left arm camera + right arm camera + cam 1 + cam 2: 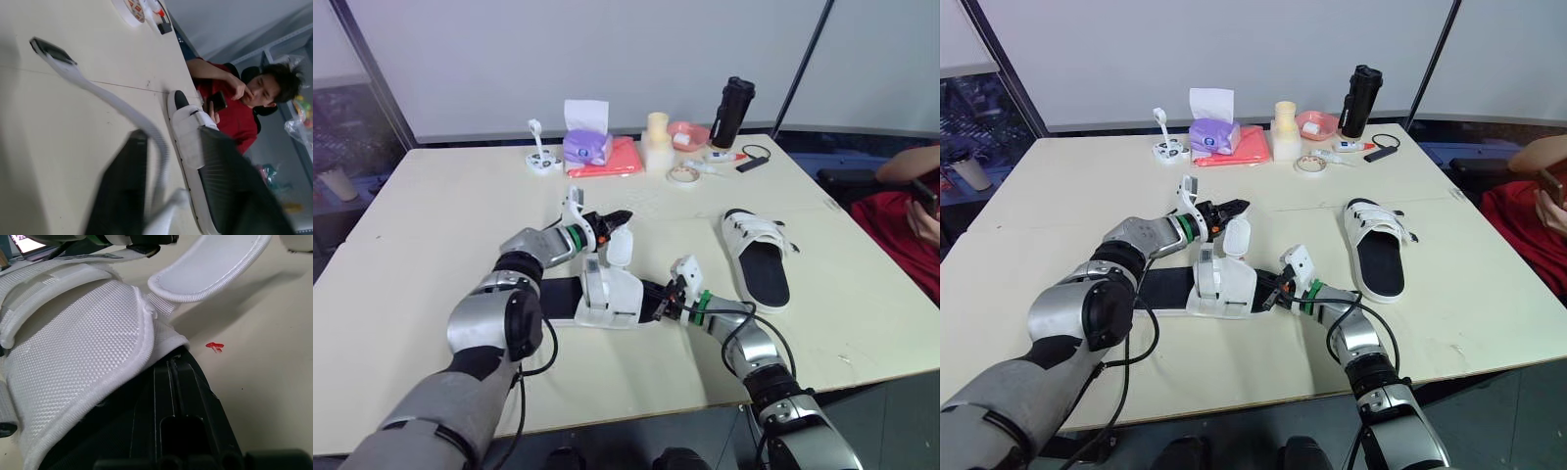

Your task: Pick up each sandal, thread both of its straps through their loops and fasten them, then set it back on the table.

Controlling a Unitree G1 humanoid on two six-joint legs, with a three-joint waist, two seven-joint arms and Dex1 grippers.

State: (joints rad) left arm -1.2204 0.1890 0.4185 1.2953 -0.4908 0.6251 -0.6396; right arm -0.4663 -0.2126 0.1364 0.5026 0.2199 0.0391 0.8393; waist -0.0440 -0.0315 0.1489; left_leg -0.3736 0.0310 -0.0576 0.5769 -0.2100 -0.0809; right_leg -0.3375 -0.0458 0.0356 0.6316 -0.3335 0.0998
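You have the white-strapped, black-soled sandal (607, 296) lying flat on the cream counter (431, 225), directly in front of the robot and between its two arms. The right gripper (663, 302) is set against the black sole at one end, close under the woven white upper. That looks like a brace so the shoe cannot slide while the other arm works, though I cannot tell whether it is clamping or only touching.

The left gripper (615, 219) hovers just above the loose white strap flap (619, 247), which stands up off the sandal, unfastened. In the left wrist view its black fingers (122, 191) read as spread, with the strap running up between them and lying nearer one finger, so you have it corralled, not pinched.

I judge you are early in the task, lining up to take the strap end and feed it through its loop.

The second white-and-black sandal (756, 257) sits on the counter well apart to the right. I cannot tell whether its straps are fastened.
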